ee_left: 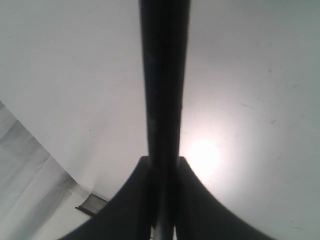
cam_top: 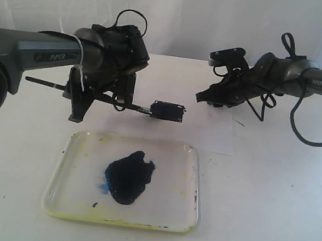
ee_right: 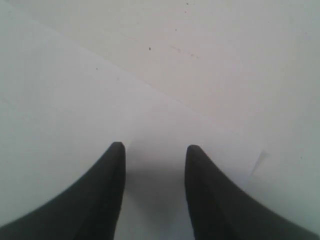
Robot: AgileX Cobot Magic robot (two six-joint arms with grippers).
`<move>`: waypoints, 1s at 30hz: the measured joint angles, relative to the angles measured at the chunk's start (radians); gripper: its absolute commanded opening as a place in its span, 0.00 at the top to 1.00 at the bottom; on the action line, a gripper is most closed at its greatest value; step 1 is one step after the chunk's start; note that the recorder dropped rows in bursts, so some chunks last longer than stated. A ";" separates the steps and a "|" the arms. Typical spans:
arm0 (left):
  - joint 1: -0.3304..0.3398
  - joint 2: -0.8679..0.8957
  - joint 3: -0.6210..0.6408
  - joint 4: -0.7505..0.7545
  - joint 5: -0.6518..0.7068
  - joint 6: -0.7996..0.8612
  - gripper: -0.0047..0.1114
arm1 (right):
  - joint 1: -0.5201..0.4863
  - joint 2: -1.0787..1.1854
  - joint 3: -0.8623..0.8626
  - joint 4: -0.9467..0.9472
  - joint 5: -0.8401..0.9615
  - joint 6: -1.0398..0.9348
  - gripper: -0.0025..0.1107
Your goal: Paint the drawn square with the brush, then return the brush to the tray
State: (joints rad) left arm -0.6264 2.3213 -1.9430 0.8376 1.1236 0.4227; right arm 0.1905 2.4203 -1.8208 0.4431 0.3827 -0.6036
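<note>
One risk: w/ left claw (cam_top: 101, 97) clenched on the brush (cam_top: 46, 84), tip at the drawn square (cam_top: 167, 110) mid-frame, any tilt en route to the tray (cam_top: 197, 179), bottom centre, could smear the paper (cam_top: 213, 134); right claw (ee_right: 155, 150) idle, released

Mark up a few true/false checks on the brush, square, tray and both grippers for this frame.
1. The left gripper is shut on the brush. True.
2. The brush lies in the tray. False: it is held clear of the tray, with its tip at the drawn square.
3. The drawn square looks filled with dark paint. True.
4. The right gripper holds a second brush. False: its jaws stand apart with nothing between them.
5. The tray has no paint in it. False: a dark paint blob sits near its middle.
</note>
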 measured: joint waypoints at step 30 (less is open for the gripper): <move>-0.001 -0.101 0.060 -0.011 -0.050 -0.169 0.96 | 0.000 0.000 0.000 -0.004 -0.002 0.000 0.64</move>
State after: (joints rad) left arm -0.6274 2.2200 -1.8830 0.8262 1.0732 0.2541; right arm 0.1905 2.4203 -1.8208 0.4393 0.3809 -0.6036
